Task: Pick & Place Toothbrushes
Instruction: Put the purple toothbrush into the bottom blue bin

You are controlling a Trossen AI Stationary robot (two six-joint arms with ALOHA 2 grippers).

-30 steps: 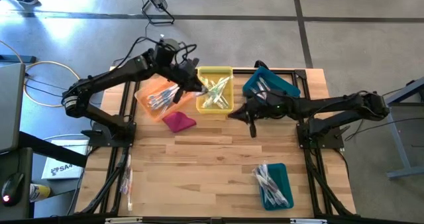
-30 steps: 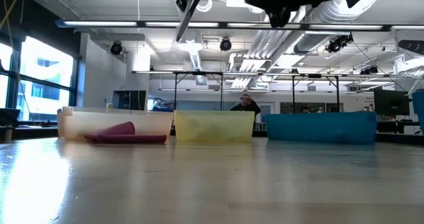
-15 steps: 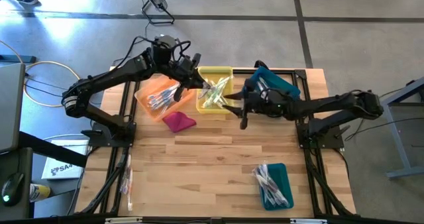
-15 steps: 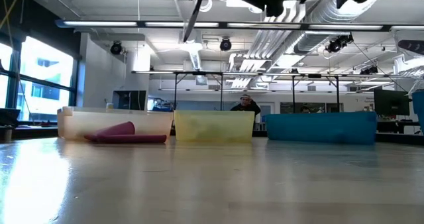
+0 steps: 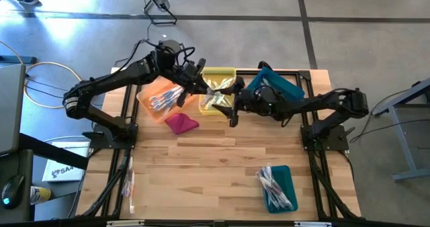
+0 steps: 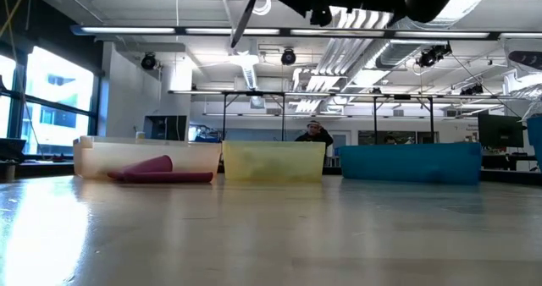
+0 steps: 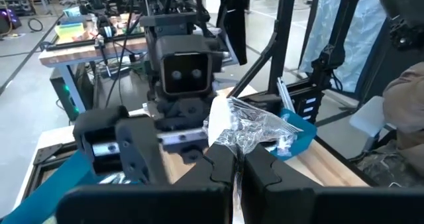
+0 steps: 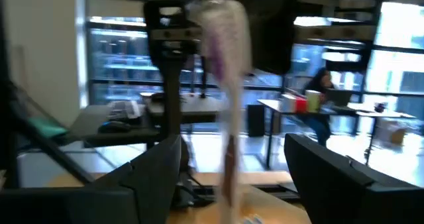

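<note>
A toothbrush in a crinkled clear wrapper (image 7: 255, 128) hangs over the yellow bin (image 5: 225, 72) with my left gripper (image 5: 203, 87) shut on it. In the low view it shows as a thin slanted strip (image 6: 243, 19). My right gripper (image 5: 234, 103) faces it from the table's right, open. In the right wrist view its two fingers stand on either side of the blurred hanging packet (image 8: 228, 85) and touch nothing. More toothbrushes lie in the orange bin (image 5: 146, 101), the yellow bin and the near teal bin (image 5: 285, 180). My left gripper pinches the wrapped toothbrush by its upper end (image 7: 232, 141) between its two shut fingers (image 7: 218, 174). The fingers come about level from the table's left. The packet hangs below them, slightly slanted, clear of the yellow bin.
A magenta cloth lump (image 5: 181, 123) lies in front of the orange bin. A second teal bin (image 5: 285, 87) sits at the far right. The near half of the wooden table (image 5: 201, 166) is bare but for the near teal bin and wrapped toothbrushes along the table's left edge. A person sits in the room beyond.
My right gripper has moved toward the table's left, up to the left gripper's packet. It has tipped upward and opened wide. The left gripper and its packet have stayed over the yellow bin.
</note>
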